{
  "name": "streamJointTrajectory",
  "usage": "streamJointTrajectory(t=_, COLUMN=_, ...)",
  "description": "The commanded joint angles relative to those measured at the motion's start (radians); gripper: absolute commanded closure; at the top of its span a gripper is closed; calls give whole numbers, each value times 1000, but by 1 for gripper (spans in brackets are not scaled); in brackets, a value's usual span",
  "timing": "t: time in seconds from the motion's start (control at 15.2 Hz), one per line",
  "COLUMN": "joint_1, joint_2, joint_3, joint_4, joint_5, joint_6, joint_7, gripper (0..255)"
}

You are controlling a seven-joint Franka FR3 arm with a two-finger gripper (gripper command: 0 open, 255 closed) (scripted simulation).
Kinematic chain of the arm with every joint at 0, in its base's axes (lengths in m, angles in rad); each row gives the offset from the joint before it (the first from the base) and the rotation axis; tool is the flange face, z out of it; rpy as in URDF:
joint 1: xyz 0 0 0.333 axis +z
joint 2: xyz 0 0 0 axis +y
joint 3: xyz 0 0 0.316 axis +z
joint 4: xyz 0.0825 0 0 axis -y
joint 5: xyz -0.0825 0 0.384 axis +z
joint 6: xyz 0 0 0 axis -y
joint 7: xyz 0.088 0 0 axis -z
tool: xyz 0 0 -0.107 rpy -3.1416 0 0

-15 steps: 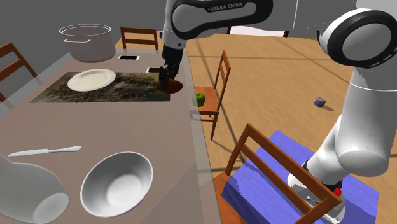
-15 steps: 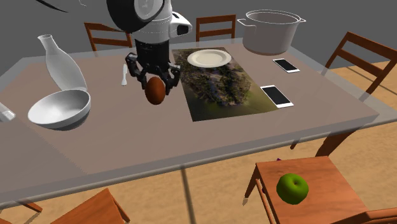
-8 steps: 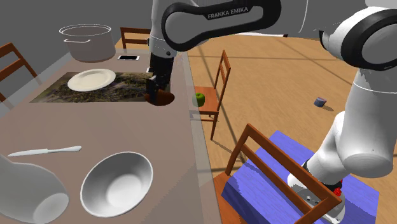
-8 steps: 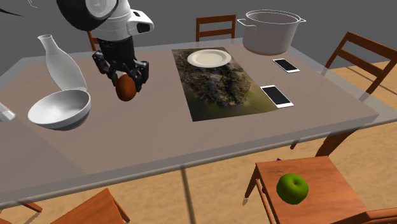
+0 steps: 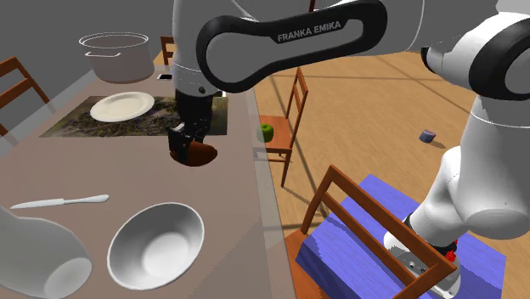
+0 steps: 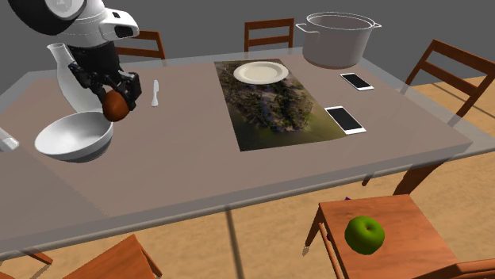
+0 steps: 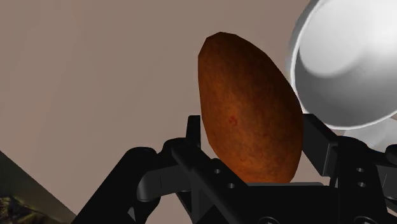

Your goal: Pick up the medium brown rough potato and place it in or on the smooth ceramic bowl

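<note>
A reddish-brown rough potato (image 7: 249, 108) sits clasped between my black fingers, held above the table. In the shoulder view the gripper (image 5: 188, 149) carries the potato (image 5: 198, 155) over the bare tabletop, a little beyond the white bowl (image 5: 156, 241). From the second exterior view, the gripper (image 6: 109, 93) and potato (image 6: 117, 105) hang just off the bowl's (image 6: 74, 135) rim, on its right side. The wrist view has the bowl (image 7: 356, 57) just to the right of the potato.
A white carafe (image 6: 74, 78) stands behind the bowl, and a knife (image 5: 59, 202) lies near it. A dark placemat (image 6: 270, 103) holds a plate (image 6: 260, 72); a pot (image 6: 336, 38) and two phones (image 6: 346, 119) lie beyond. Chairs ring the table; a green apple (image 6: 364, 234) rests on one.
The arm has carried the potato from beside the placemat across the table toward the bowl, ending close to its rim. The grip stayed shut on the potato throughout.
</note>
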Motion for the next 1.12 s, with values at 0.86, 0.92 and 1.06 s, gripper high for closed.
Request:
streamJointTrajectory(t=0.86, joint_1=240, joint_2=166, joint_3=47, joint_4=210, joint_5=-119, joint_6=-23, joint_7=302, gripper=255)
streamJointTrajectory(t=0.92, joint_1=239, joint_2=167, joint_3=47, joint_4=198, joint_5=-119, joint_6=-10, joint_7=301, gripper=255)
streamJointTrajectory(t=1.06, joint_1=238, joint_2=170, joint_3=46, joint_4=175, joint_5=-120, joint_6=15, joint_7=301, gripper=255)
